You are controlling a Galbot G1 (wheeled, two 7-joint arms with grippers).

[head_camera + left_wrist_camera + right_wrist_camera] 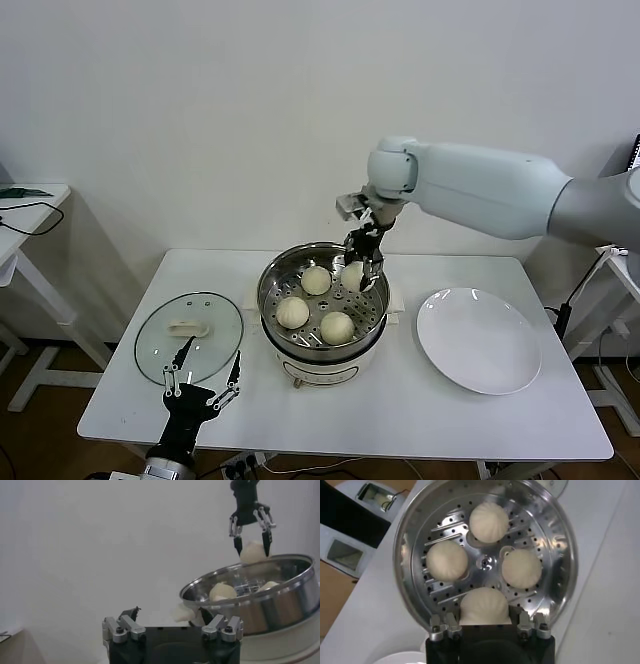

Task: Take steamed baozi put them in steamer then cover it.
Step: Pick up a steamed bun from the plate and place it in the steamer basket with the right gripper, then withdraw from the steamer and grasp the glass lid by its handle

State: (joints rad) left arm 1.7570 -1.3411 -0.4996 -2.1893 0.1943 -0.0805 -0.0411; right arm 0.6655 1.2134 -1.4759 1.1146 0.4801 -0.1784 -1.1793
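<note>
My right gripper [358,268] hangs over the far right edge of the steamer [322,345], just above centre of the head view, clenched on the fourth baozi [352,276] — its two dark fingers [238,545] pinch the bun's sides just above the steel rim. The other three baozi [292,312] already lie on the perforated tray, spaced around its middle; in my right wrist view the held bun [484,606] fills the gap nearest my fingers. My left gripper [203,377] waits low at the lower left of the head view, jaws spread wide, empty, just at the near edge of the cover [189,336], which lies flat on the table [400,420] beside the steamer's left. An empty white plate [479,340] sits to the steamer's right, well apart from my arm.
</note>
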